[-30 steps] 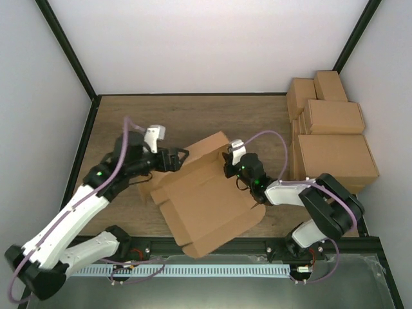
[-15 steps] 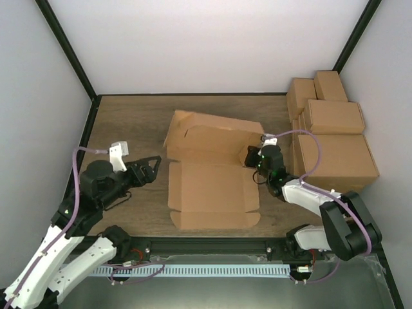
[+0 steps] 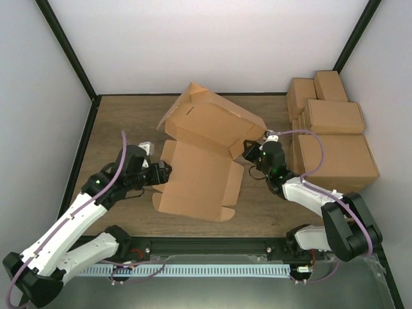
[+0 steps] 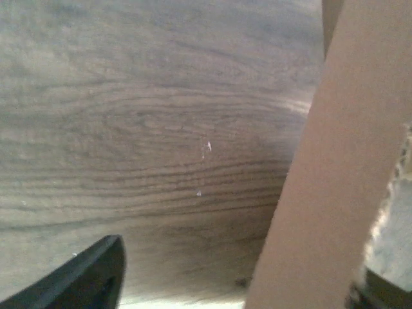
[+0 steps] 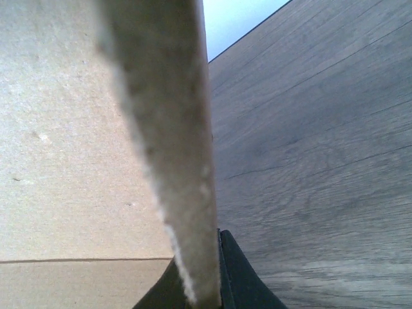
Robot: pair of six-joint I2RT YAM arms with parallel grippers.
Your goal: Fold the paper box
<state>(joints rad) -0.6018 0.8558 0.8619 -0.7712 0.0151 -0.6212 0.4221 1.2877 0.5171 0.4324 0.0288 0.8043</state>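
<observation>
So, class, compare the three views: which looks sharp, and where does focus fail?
Top external: sharp, evenly lit. Left wrist: the paper box at right blurs, table grain soft. Right wrist: the box's near edge is fuzzy, wood grain beyond crisp.

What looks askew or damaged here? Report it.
The paper box sits skewed on the table, its base angled and its far panel reared up, flaps splayed. Likely mid-fold, not damage: no tears show. The right gripper pinches its edge.
</observation>
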